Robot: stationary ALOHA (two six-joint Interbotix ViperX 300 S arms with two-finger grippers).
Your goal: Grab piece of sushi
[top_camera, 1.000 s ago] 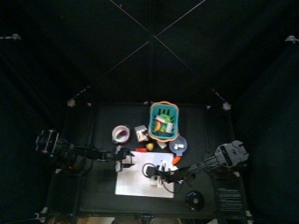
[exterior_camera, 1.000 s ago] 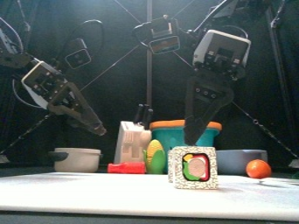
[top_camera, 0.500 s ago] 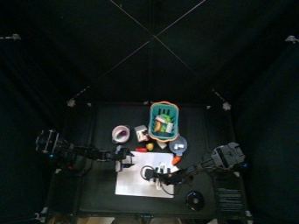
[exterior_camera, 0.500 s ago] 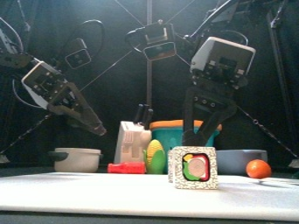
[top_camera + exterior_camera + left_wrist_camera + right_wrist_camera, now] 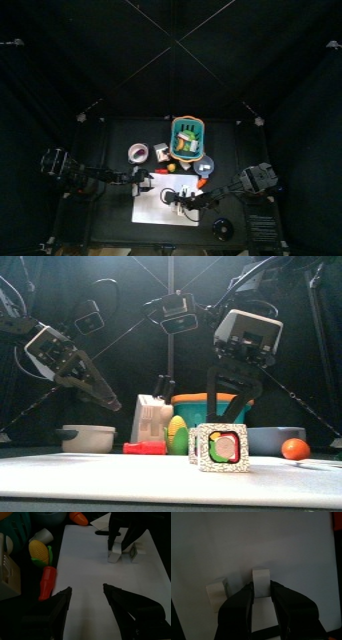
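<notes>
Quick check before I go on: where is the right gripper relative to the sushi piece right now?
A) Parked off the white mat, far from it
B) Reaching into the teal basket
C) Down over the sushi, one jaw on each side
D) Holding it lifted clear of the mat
C: the right gripper straddles the sushi piece, one jaw on each side, and the front view shows the sushi standing on the white mat, not lifted.
</notes>
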